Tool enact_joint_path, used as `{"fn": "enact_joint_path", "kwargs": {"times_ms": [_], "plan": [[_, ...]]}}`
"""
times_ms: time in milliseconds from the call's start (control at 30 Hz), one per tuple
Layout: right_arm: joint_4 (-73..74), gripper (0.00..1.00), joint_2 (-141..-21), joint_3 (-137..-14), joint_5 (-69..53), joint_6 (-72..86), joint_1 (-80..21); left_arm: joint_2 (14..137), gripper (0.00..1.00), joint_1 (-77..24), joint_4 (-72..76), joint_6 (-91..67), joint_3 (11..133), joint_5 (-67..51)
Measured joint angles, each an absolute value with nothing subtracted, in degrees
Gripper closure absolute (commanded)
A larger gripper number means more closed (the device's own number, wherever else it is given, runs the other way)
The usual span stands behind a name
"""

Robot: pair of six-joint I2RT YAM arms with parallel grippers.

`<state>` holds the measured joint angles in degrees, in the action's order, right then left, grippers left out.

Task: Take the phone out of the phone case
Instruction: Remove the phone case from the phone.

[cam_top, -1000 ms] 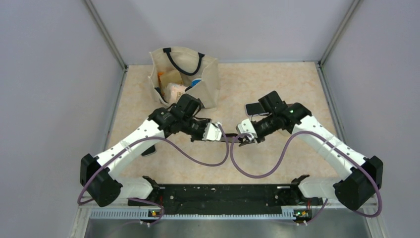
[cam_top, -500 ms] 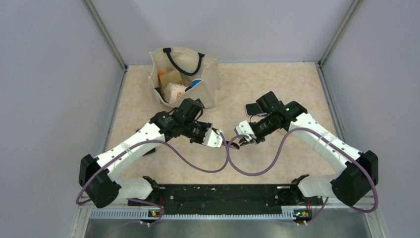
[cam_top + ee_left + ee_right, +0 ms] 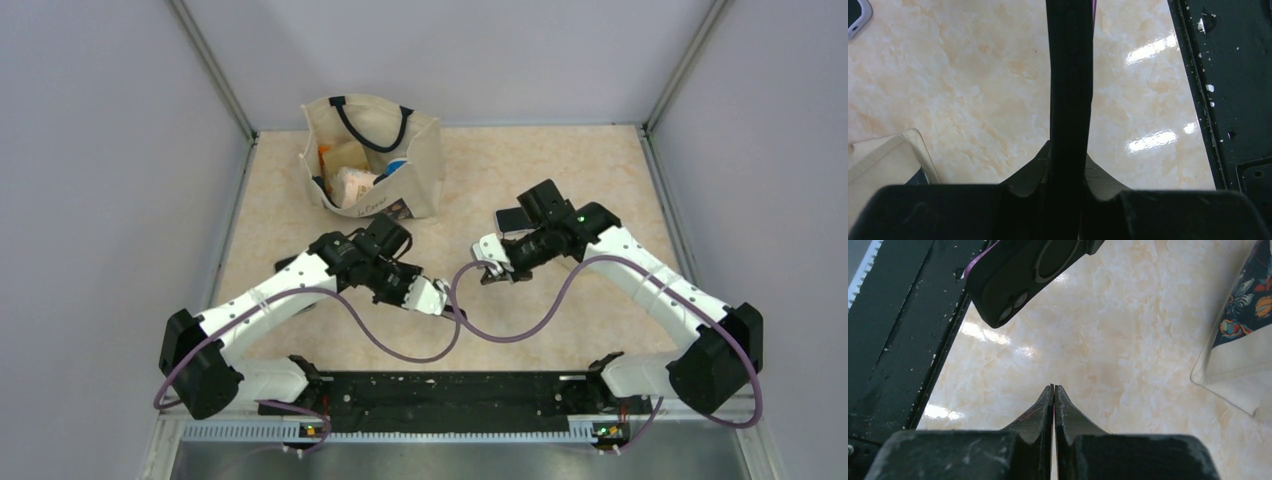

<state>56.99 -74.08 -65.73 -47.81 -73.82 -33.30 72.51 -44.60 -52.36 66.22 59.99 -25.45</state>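
Note:
My left gripper (image 3: 434, 297) is shut on a black phone case (image 3: 1070, 75), which stands edge-on between its fingers in the left wrist view. The right wrist view shows the case's back (image 3: 1033, 270), with a ring and camera holes, hanging above the table by the black base rail. Whether the phone is inside it I cannot tell. My right gripper (image 3: 1054, 387) is shut on nothing and sits apart from the case, up and to the right of it (image 3: 488, 272) in the top view.
A beige tote bag (image 3: 372, 150) with several items stands at the back left, and its edge shows in the right wrist view (image 3: 1243, 355). A dark, grey-rimmed flat device (image 3: 510, 218) lies on the table behind my right wrist. The black base rail (image 3: 440, 385) runs along the near edge.
The left gripper carried the case toward the near edge. The right gripper moved only a little and closed fully.

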Motion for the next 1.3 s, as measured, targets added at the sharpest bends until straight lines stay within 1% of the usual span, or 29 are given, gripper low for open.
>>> {"fn": "enact_joint_path", "kwargs": {"times_ms": [67,100,167,200,333,400,567,767,1067,1200,1300], "plan": [[54.9,0.89,-74.0,-65.6,-47.3,-70.9,-33.2,72.5,1.0,-44.5,-51.8,64.6,60.0,-24.8],[53.7,0.81,-73.8,-65.6,-47.0,-69.1,-33.2,72.5,1.0,-44.3,-51.4,63.7,60.0,-24.5],[51.4,0.61,-73.3,-65.5,-46.8,-65.5,-33.1,72.5,1.0,-43.8,-50.6,61.8,60.0,-24.5],[50.4,0.54,-72.9,-65.5,-46.9,-63.4,-32.9,72.4,1.0,-43.4,-50.1,60.8,60.0,-24.6],[47.4,0.39,-72.0,-65.8,-48.5,-55.6,-31.2,71.3,1.0,-41.0,-47.5,56.1,60.0,-25.4],[46.6,0.34,-72.0,-66.2,-50.5,-51.5,-29.5,70.5,1.0,-39.8,-46.3,54.0,60.0,-26.5],[44.4,0.34,-72.1,-68.8,-57.4,-42.1,-24.6,67.9,1.0,-37.8,-41.9,48.2,58.8,-28.3],[35.5,0.37,-72.1,-69.3,-65.7,-29.2,-24.1,67.6,1.0,-37.8,-36.9,41.9,57.2,-28.5],[16.6,0.47,-75.1,-66.2,-70.5,-12.0,-24.4,67.6,1.0,-38.0,-32.2,35.7,57.0,-28.8],[13.0,0.55,-76.6,-64.4,-70.5,-8.2,-25.3,67.8,1.0,-38.4,-31.0,34.3,57.0,-28.2],[11.2,0.59,-77.5,-64.4,-70.4,-6.3,-26.3,68.1,1.0,-38.8,-30.2,33.7,57.0,-27.7]]}}
